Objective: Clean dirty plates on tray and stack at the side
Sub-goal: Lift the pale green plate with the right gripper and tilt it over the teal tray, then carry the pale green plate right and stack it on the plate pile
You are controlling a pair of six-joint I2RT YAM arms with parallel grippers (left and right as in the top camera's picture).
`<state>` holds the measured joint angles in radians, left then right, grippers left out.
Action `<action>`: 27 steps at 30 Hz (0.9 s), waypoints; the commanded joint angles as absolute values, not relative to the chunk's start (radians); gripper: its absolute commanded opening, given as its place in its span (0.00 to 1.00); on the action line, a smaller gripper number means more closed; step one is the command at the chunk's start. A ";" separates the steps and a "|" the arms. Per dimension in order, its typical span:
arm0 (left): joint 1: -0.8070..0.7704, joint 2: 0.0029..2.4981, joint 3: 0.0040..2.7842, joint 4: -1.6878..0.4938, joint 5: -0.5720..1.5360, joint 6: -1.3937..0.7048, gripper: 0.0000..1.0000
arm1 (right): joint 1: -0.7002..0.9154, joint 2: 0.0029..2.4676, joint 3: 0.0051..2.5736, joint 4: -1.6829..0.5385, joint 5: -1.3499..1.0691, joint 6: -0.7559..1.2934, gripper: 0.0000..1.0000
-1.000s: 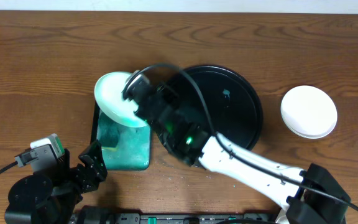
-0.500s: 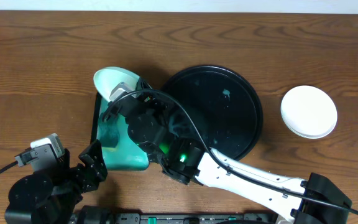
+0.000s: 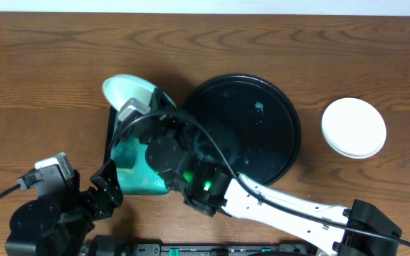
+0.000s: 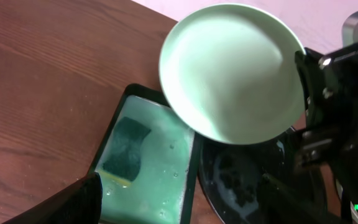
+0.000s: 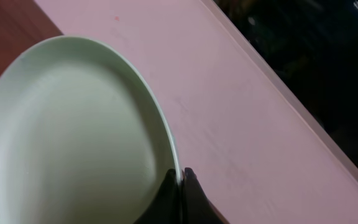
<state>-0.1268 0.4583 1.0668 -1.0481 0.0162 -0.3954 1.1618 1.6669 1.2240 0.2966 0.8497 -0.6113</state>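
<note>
My right gripper (image 5: 180, 179) is shut on the rim of a pale mint-green plate (image 3: 125, 92) and holds it tilted above the far end of the teal basin (image 3: 139, 175). The plate's face looks clean in the left wrist view (image 4: 232, 71) and the right wrist view (image 5: 73, 143). The black tray (image 3: 269, 153) lies right of the basin with a small teal speck and wet streaks, and no plate shows on it. A white plate (image 3: 353, 127) sits on the table right of the tray. My left gripper (image 4: 179, 211) is open and empty at the near left.
The basin (image 4: 160, 174) holds pale green water and a dark green sponge (image 4: 126, 146). The right arm (image 3: 276, 203) stretches across the near side of the tray. The left arm's base (image 3: 45, 220) sits at the near left corner.
The right arm has carried the mint plate a little left and farther back over the basin, tilting it more steeply. The left arm has not moved.
</note>
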 commanded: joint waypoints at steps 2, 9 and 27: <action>-0.123 0.463 1.061 -1.046 0.007 -0.393 0.80 | 1.173 1.640 1.234 0.303 0.864 -0.638 0.01; -0.123 0.463 1.061 -1.034 0.007 -0.393 0.80 | 1.162 1.640 1.234 0.303 0.863 -0.644 0.01; -0.123 0.463 1.061 -1.000 0.007 -0.393 0.80 | 0.577 1.599 1.234 -0.286 -0.149 0.393 0.01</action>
<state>-0.1268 0.4591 1.0664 -1.0061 0.0162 -0.3954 0.6884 1.6627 1.2263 -0.2470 0.2428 0.1768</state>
